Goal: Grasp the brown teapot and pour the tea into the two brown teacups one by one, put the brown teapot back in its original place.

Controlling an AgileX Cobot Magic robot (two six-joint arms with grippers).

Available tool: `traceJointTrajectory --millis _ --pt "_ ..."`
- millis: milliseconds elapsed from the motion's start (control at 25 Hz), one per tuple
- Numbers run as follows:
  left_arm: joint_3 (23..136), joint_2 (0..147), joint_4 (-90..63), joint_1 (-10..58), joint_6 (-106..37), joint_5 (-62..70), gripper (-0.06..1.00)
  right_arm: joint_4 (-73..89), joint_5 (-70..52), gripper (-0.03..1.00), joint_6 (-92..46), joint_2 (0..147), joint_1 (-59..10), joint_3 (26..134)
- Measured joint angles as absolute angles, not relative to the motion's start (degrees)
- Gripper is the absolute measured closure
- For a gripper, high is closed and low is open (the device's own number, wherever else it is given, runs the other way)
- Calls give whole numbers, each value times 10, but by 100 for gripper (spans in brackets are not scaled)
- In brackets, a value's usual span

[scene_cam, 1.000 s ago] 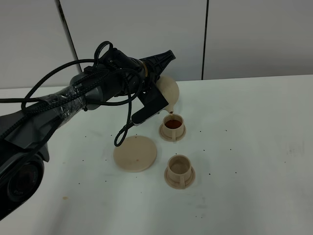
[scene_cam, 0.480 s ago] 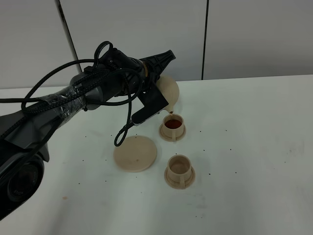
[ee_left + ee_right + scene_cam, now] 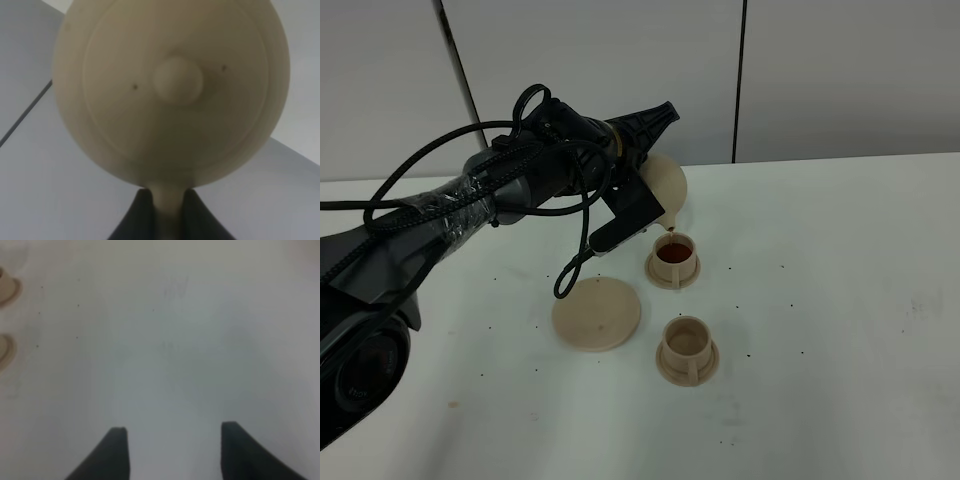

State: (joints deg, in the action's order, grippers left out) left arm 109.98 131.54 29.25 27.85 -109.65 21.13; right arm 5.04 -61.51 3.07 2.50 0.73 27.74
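The left claw grips the brown teapot by its handle, spout tipped over the far teacup, which holds dark tea. The near teacup looks empty and the plate left of it is bare, so the second pour and the return seem left to do. The right claw hangs open, holding nothing.
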Motion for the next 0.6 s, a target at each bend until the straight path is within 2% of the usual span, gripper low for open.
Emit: traceJointTrajectory --millis 600 --pt "1100 1315 292 278 -1097 208 78 50 -615 56 31 25 7 277"
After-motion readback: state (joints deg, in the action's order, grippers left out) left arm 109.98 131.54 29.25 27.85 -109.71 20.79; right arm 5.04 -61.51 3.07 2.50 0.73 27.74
